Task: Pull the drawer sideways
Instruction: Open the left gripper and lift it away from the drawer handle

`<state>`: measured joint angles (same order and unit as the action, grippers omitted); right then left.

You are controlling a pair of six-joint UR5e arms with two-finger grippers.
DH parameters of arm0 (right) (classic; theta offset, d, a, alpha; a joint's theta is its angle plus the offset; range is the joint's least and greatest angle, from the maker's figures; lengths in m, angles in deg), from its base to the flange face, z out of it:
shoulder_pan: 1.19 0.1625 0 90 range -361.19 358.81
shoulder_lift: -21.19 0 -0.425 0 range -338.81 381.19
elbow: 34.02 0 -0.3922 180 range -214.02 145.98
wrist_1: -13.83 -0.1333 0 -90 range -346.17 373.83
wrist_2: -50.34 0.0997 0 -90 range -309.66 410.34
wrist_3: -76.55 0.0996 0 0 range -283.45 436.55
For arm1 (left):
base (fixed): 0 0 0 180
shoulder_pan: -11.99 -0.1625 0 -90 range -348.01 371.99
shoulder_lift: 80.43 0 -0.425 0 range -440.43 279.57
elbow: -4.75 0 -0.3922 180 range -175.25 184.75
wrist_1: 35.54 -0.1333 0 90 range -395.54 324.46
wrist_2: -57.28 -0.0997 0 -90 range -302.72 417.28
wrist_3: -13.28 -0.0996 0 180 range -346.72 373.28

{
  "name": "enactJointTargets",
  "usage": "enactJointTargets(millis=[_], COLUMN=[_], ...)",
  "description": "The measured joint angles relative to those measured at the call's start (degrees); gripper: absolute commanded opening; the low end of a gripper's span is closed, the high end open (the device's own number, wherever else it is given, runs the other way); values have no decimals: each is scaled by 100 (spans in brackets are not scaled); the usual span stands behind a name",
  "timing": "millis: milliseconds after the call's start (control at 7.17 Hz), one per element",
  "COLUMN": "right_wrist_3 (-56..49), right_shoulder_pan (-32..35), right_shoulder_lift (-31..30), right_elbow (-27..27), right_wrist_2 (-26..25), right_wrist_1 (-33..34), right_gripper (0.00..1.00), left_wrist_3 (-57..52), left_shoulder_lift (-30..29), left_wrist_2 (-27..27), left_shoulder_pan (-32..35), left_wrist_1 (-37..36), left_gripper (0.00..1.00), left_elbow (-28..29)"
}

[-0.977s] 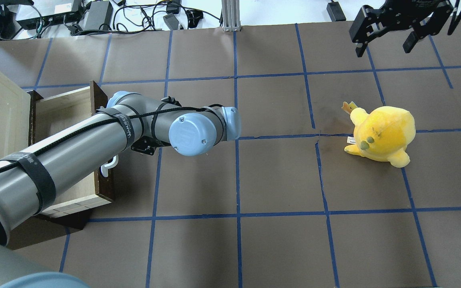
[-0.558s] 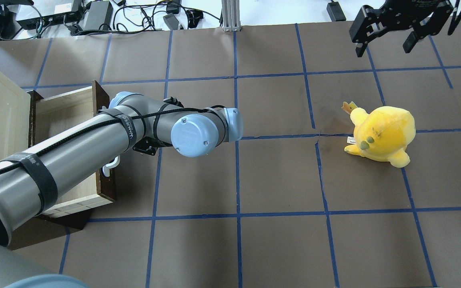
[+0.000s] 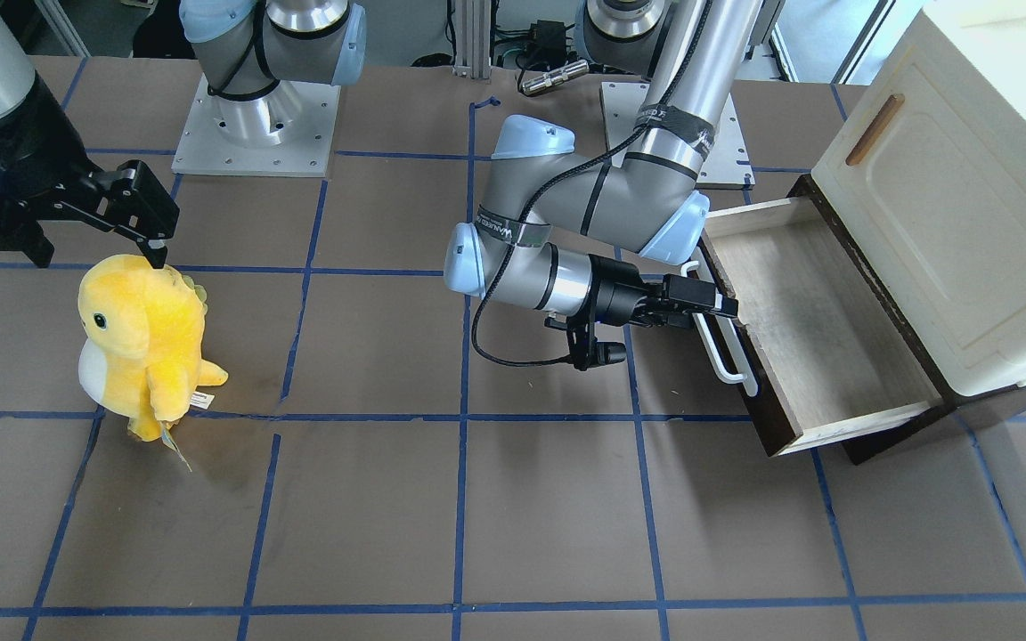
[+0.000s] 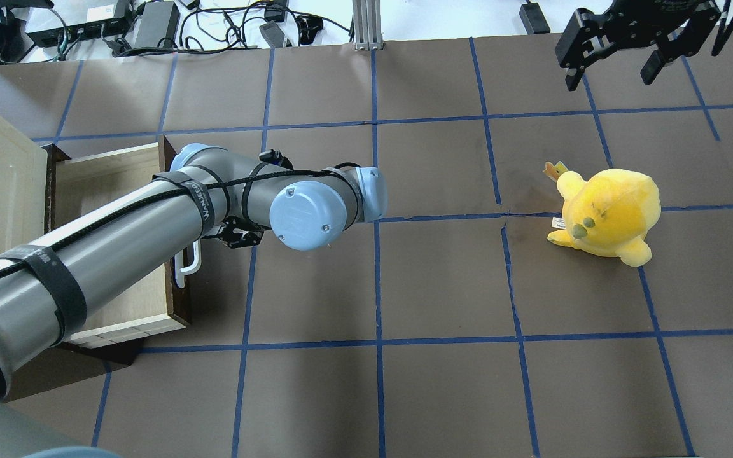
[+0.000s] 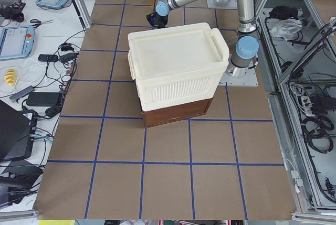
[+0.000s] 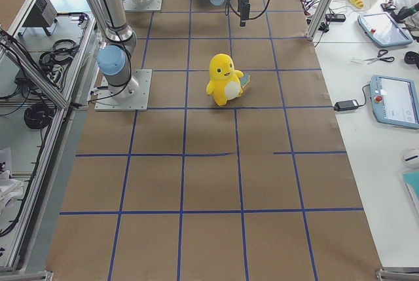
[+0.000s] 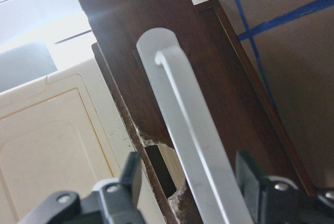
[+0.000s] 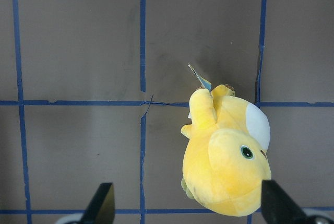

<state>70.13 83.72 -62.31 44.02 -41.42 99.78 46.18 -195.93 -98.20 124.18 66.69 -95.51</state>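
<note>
Left pincer (image 3: 720, 305): spread, white handle bar (image 7: 198, 156) between its fingers, drawer (image 3: 807, 320) beyond; I judge a straight, level pull best, no twisting

The drawer (image 3: 816, 329) has a dark, faintly glossy wooden front and pale, matt wood inside. Its handle (image 7: 193, 145) is smooth, satin white. The cabinet (image 3: 949, 214) looks like cream plastic. The table (image 3: 549, 499) is matt brown, taped blue. The toy (image 3: 143, 343) is yellow plush.
</note>
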Motion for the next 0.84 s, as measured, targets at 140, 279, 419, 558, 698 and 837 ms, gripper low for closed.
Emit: enactJointTargets(millis=[140, 279, 419, 558, 698, 837], right_wrist_3=[0, 0, 0, 0, 0, 0], right_shoulder_pan=[0, 0, 0, 0, 0, 0], right_shoulder_lift=[0, 0, 0, 0, 0, -1], right_elbow=[0, 0, 0, 0, 0, 0], right_wrist_2=[0, 0, 0, 0, 0, 0], right_wrist_1=[0, 0, 0, 0, 0, 0], right_gripper=[100, 100, 100, 100, 100, 100], left_wrist_3=[-235, -562, -798, -1009, -1225, -1372], left_shoulder_lift=[52, 124, 240, 433, 672, 939], left_wrist_2=[429, 906, 1278, 1710, 2242, 2850], left_shoulder_pan=[-3, -3, -13, -25, -41, -69], left_wrist_1=[-250, -493, -639, -705, -729, -736], left_gripper=[100, 100, 100, 100, 100, 100], left_elbow=[134, 307, 448, 610, 816, 1003])
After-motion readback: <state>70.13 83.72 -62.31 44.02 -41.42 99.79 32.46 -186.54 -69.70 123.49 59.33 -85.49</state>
